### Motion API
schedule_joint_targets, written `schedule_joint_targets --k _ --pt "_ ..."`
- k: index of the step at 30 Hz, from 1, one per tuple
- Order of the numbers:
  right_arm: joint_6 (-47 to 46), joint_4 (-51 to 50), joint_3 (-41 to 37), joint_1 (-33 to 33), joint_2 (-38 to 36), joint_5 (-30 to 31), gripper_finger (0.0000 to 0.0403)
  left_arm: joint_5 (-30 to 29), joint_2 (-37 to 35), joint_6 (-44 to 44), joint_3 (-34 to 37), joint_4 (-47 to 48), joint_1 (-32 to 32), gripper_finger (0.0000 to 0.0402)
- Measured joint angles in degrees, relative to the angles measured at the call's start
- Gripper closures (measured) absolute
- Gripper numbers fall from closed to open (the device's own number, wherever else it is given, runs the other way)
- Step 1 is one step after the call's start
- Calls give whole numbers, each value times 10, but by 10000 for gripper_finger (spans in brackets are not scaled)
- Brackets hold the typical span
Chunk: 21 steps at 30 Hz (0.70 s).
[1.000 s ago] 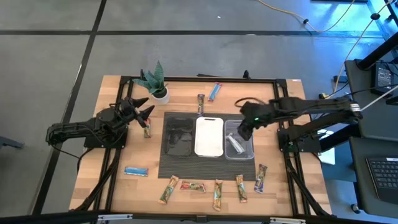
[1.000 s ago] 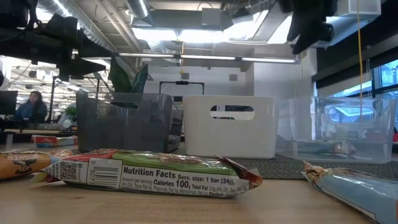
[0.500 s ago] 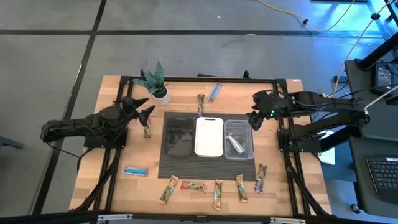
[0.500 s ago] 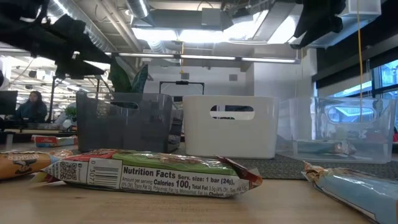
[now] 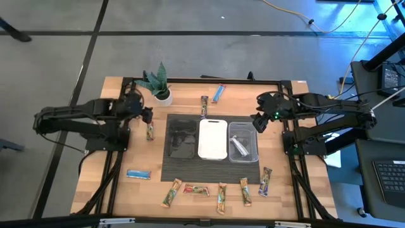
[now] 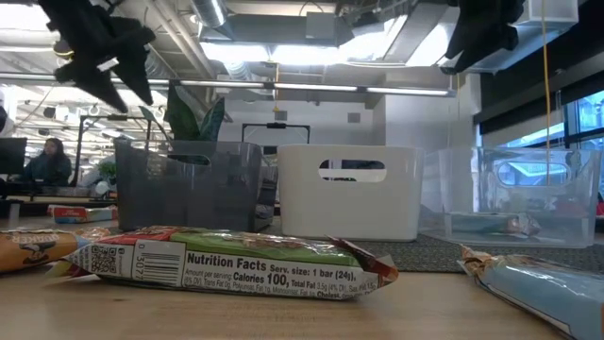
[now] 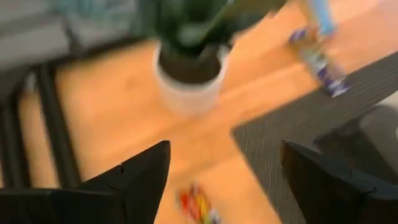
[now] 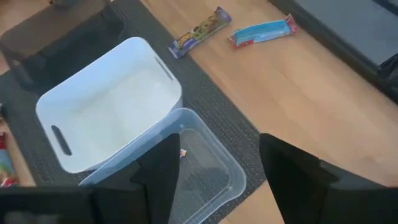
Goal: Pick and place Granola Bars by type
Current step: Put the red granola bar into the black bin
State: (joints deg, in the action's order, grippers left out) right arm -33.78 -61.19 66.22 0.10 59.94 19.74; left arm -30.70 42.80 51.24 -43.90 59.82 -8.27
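Right now I am watching the left gripper [image 5: 144,114] hanging raised over the table's left side, at about ten o'clock from the black tray [image 5: 181,137], its arm folded back toward the left edge. Its fingers [image 7: 134,183] are standing wide apart with nothing between them, and below them the potted plant [image 5: 159,85] and a brown-red bar [image 5: 150,131] on the wood are showing, the bar lying at nine o'clock from the black tray.

The right gripper [image 5: 259,122] is hovering high at two o'clock from the clear tray [image 5: 243,143], arm stretched in from the right edge. Its fingers [image 8: 163,174] are also spread and empty.

I am seeing one silver bar [image 5: 238,144] lying in the clear tray, while the white tray [image 5: 213,138] is holding nothing. A blue bar [image 5: 219,93] and a purple-ended bar [image 5: 204,105] are lying at twelve o'clock from the trays. Another blue bar [image 5: 138,174] is sitting at seven o'clock, and a row of bars [image 5: 218,192] is lining the near edge at six o'clock.
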Motion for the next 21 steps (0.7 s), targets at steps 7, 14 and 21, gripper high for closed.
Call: schedule_joint_targets --k 7,14,21 --pt "16 1 0 0 0 17 180 58 110 146 4 75 0 107" --pt "29 1 0 -4 0 28 180 103 202 224 15 72 0 107" --pt "30 1 0 -4 0 27 180 169 269 251 15 26 0 107"
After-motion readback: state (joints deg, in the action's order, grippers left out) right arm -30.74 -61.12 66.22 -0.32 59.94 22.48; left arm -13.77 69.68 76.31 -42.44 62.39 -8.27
